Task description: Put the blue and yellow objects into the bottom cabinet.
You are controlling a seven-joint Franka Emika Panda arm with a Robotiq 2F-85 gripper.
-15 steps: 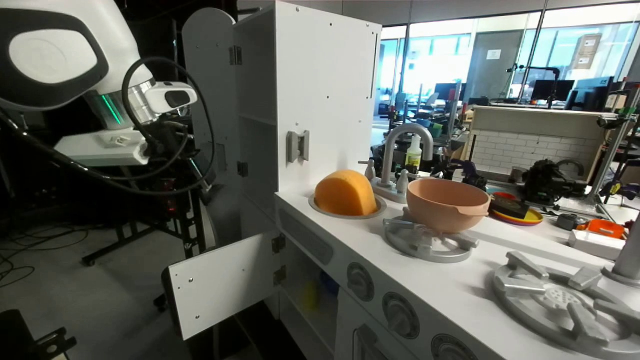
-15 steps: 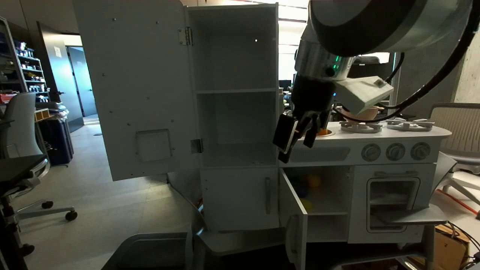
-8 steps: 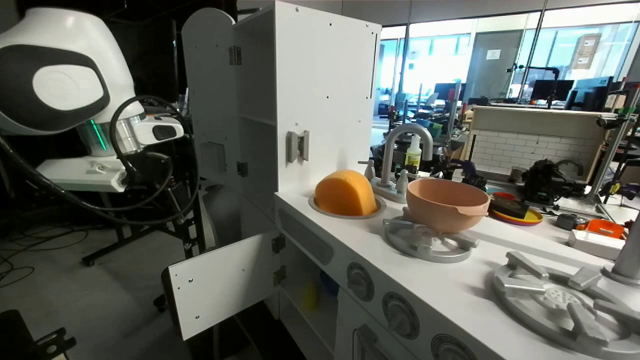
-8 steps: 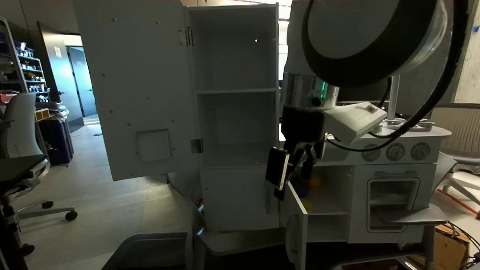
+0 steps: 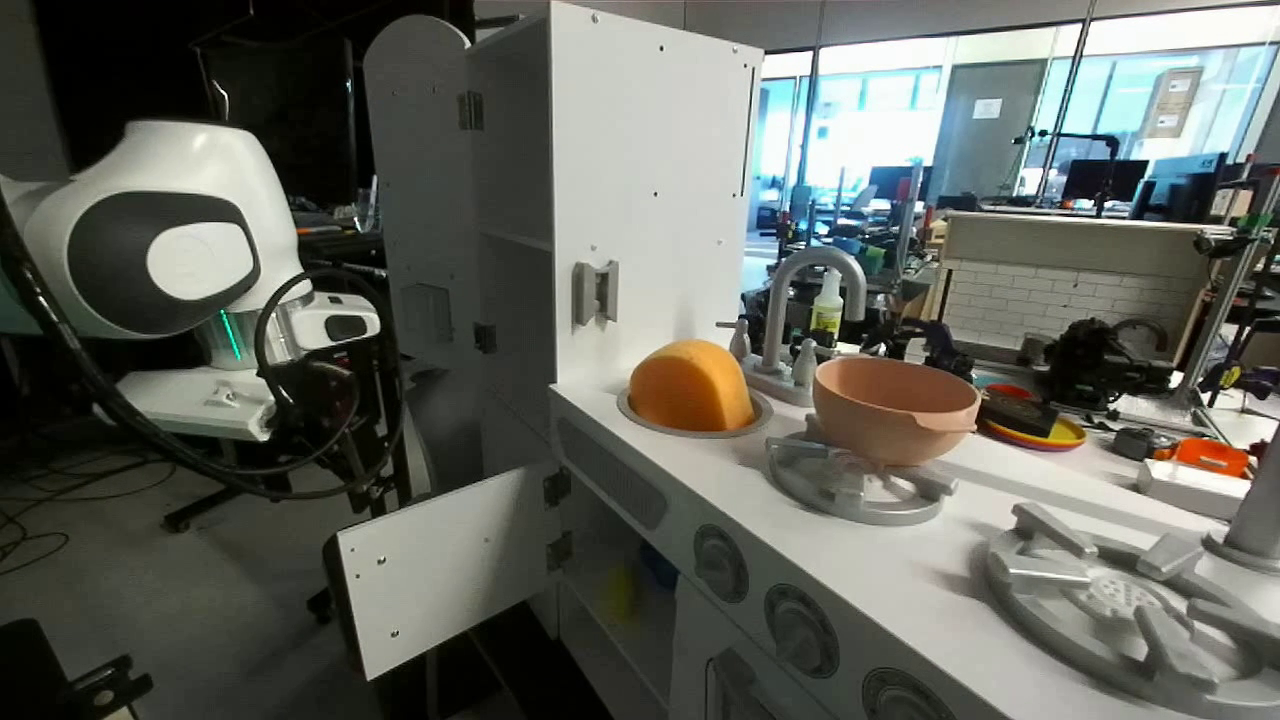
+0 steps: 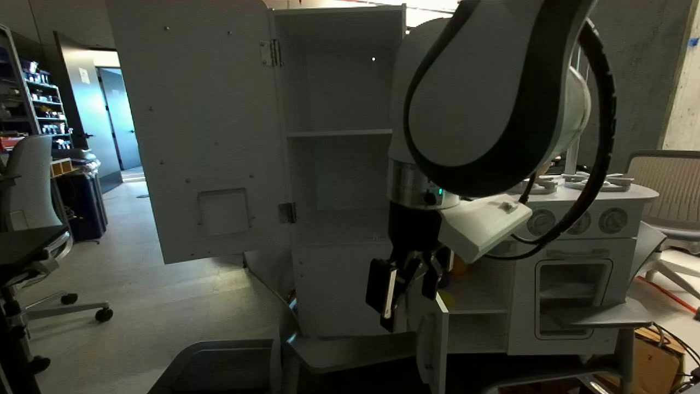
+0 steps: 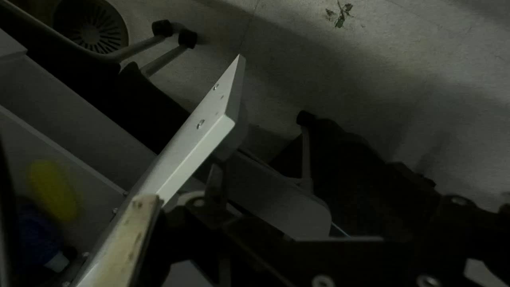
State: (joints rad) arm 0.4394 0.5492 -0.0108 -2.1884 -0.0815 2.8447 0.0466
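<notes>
Blue bottle (image 7: 38, 235), yellow object (image 7: 55, 190) in open bottom cabinet (image 6: 481, 298).

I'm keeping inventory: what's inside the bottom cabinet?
The bottom cabinet holds a yellow object, a blue bottle and something orange. Under the shelf, the hinge side cannot be seen in an exterior view: the open door covers it.

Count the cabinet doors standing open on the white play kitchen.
2: the tall door, hinged open on the upper cabinet, and the low door, hinged open on the bottom cabinet. Any at the back would be hidden.
</notes>
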